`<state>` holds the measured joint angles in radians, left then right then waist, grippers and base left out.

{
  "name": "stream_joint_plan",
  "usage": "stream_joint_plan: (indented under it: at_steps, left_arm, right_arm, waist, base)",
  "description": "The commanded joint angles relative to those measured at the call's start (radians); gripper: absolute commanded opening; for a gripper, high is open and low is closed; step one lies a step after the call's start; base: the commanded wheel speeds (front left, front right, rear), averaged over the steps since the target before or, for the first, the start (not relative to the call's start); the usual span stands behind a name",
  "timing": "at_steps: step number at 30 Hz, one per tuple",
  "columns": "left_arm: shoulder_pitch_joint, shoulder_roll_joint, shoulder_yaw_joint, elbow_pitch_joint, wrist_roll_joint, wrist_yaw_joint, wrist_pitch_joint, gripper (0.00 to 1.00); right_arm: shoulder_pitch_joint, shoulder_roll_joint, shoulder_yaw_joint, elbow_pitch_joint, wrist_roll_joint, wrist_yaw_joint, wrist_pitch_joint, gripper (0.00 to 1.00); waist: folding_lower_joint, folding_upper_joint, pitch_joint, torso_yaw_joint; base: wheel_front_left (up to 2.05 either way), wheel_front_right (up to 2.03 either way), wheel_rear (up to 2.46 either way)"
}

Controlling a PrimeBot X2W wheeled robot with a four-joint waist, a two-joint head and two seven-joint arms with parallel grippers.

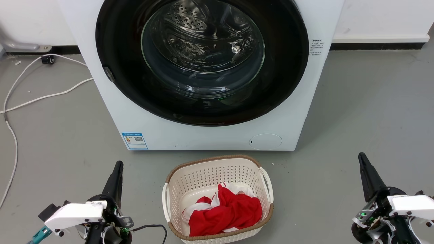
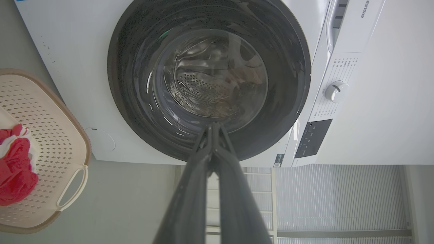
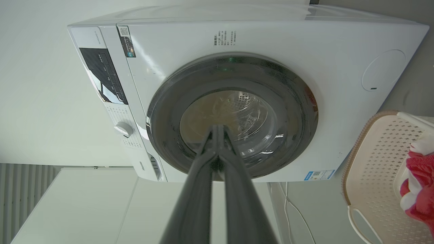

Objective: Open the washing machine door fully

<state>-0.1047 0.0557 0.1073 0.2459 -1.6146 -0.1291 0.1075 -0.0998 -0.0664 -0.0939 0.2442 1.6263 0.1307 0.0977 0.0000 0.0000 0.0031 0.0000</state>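
Observation:
The white washing machine stands ahead of me on the grey floor. Its round door, a glossy black rim around clear bulging glass, lies flush against the front, and the steel drum shows through the glass. In the wrist views the door looks the same, flat on the machine. My left gripper hovers low at the left, shut and empty, well short of the machine. At the lower right, my right gripper is also shut and empty.
A cream laundry basket holding red and white cloth sits on the floor between the grippers, just before the machine. White cables trail over the floor at the left. A wall with a dark skirting runs behind.

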Motion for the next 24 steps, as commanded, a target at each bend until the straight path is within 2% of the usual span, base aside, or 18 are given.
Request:
stream_joint_plan:
  at_steps: [1, 7, 8, 18, 24]
  left_arm:
    - [-0.007, -0.001, 0.003, 0.001, 0.002, -0.003, 0.005, 0.00]
    - [-0.007, -0.002, 0.004, 0.001, 0.003, -0.003, 0.003, 0.00]
    - [0.000, -0.001, 0.000, 0.000, 0.000, 0.000, 0.003, 1.00]
    - [0.008, -0.004, -0.031, 0.002, 0.006, 0.000, -0.030, 1.00]
    - [0.004, -0.004, -0.043, -0.027, 0.059, 0.000, -0.059, 1.00]
  right_arm:
    - [-0.014, 0.002, -0.003, 0.002, -0.006, 0.000, 0.004, 0.00]
    - [-0.015, 0.003, -0.004, 0.002, -0.007, 0.000, 0.005, 0.00]
    - [0.000, 0.001, -0.002, 0.000, -0.001, 0.000, 0.001, 1.00]
    - [0.022, 0.005, 0.007, -0.006, -0.011, 0.000, -0.032, 1.00]
    - [0.029, 0.006, 0.005, -0.030, -0.063, 0.000, -0.060, 1.00]
  waist:
    - [0.0000, 0.0000, 0.000, 0.000]
    - [0.0000, 0.0000, 0.000, 0.000]
    - [0.0000, 0.0000, 0.000, 0.000]
    - [0.0000, 0.0000, 0.000, 0.000]
    - [0.0000, 0.0000, 0.000, 0.000]
  base:
    - [0.00, 0.00, 0.00]
    - [0.00, 0.00, 0.00]
    - [0.00, 0.00, 0.00]
    - [0.00, 0.00, 0.00]
    - [0.00, 0.00, 0.00]
